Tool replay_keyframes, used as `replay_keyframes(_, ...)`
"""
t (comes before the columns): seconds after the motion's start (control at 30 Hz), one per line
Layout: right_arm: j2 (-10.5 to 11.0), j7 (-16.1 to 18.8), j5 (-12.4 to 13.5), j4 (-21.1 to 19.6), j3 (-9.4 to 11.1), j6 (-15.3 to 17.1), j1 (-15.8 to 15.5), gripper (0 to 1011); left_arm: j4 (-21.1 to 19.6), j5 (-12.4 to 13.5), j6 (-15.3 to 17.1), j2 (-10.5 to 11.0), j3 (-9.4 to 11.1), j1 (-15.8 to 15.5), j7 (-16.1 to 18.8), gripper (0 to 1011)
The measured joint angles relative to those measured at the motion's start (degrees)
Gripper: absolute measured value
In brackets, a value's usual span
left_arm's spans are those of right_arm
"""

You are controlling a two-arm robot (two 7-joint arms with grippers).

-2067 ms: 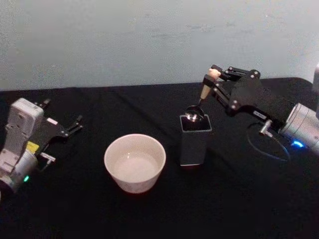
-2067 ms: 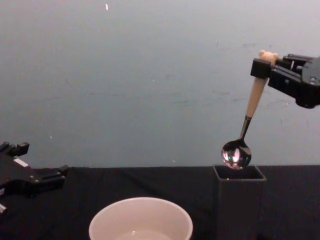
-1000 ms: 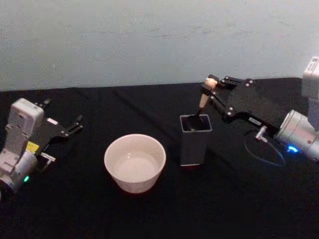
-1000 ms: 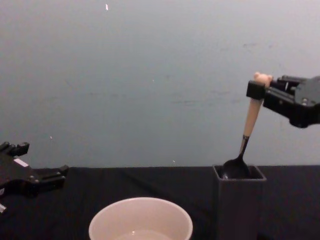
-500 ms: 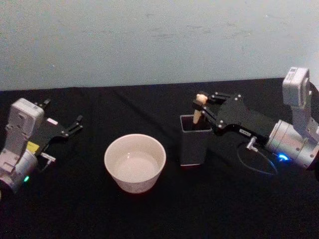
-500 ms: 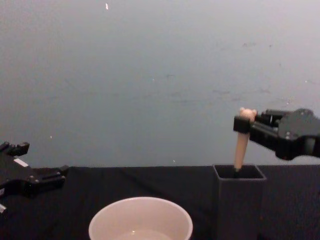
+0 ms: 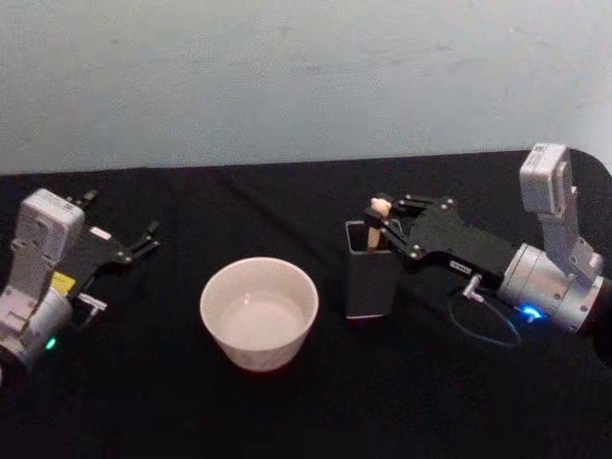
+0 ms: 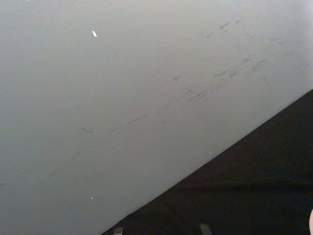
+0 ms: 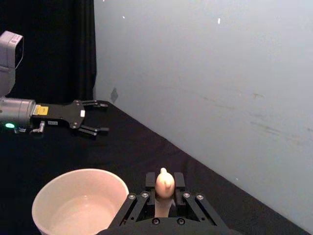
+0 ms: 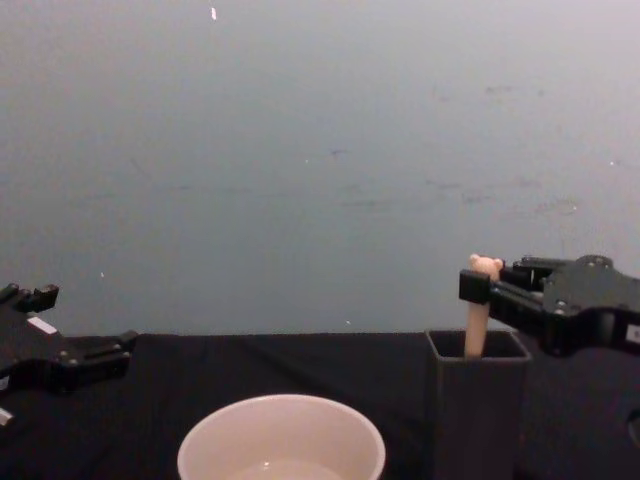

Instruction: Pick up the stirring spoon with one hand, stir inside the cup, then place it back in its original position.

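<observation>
Lowered since before, the stirring spoon (image 7: 379,216) now stands in the dark grey holder (image 7: 371,273). Its bear head sits clamped between the right gripper's (image 7: 385,223) fingertips. The left gripper (image 7: 143,239) rests released, well apart.

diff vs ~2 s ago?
The right gripper, shut on the stirring spoon, has come down: the bowl, then above the holder, is now sunk inside, with the handle top showing. Not released. The cup and the left gripper are unchanged.

The right hand (image 10: 478,288) has come down, lowering the spoon (image 10: 480,322) into the dark holder (image 10: 476,415) at the cup's 3 o'clock; its shiny bowl, hanging above the rim two seconds ago, is now sunk inside.
</observation>
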Motion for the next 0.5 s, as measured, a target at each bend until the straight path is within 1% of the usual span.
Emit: replay_keyframes(0.5,-0.24,-0.46,-0.78,0.66,-0.41,0.7,-0.21,214,0.0,0.0,0.0,0.0,0.0,0.0,0.0,1001)
